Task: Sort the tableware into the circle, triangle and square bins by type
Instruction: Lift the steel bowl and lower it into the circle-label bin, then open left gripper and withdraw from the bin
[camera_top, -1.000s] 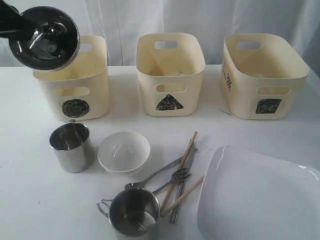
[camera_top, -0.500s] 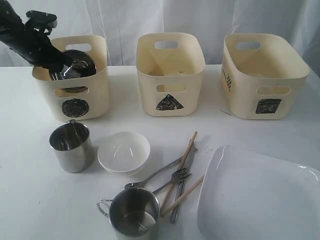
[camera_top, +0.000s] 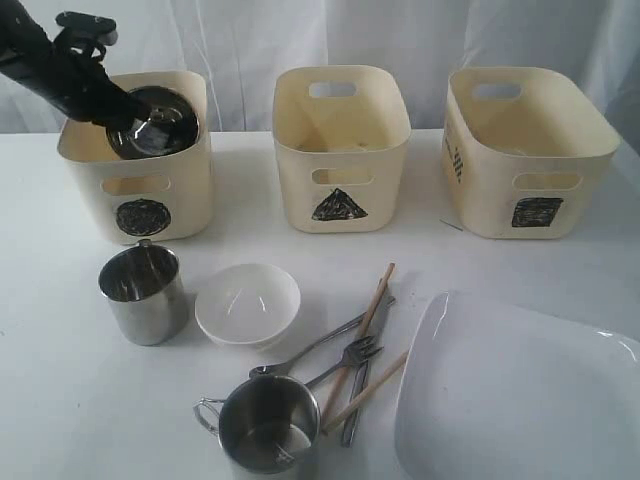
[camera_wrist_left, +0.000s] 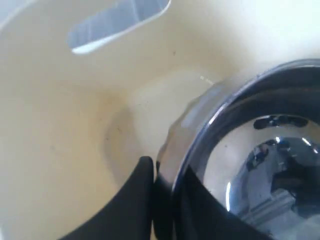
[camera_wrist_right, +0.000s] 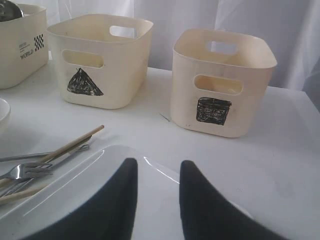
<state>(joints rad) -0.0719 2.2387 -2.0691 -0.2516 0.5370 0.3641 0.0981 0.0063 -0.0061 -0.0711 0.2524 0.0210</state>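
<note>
Three cream plastic tubs are standing across the top of the exterior frame. At upper left, my left gripper (camera_top: 112, 106) is pinching the rim of the round steel bowl (camera_top: 155, 122), holding it tilted in the mouth of the circle-marked tub (camera_top: 180, 190).

Through the left wrist camera, I am seeing black fingers (camera_wrist_left: 127, 210) clamping that bowl's rim inside the tub's cream walls.

Through the right wrist camera, my right gripper (camera_wrist_right: 158, 165) is hanging spread and empty over the large white square plate (camera_wrist_right: 85, 175), facing the triangle-marked tub (camera_wrist_right: 100, 60) and the square-marked tub (camera_wrist_right: 220, 65).
</note>
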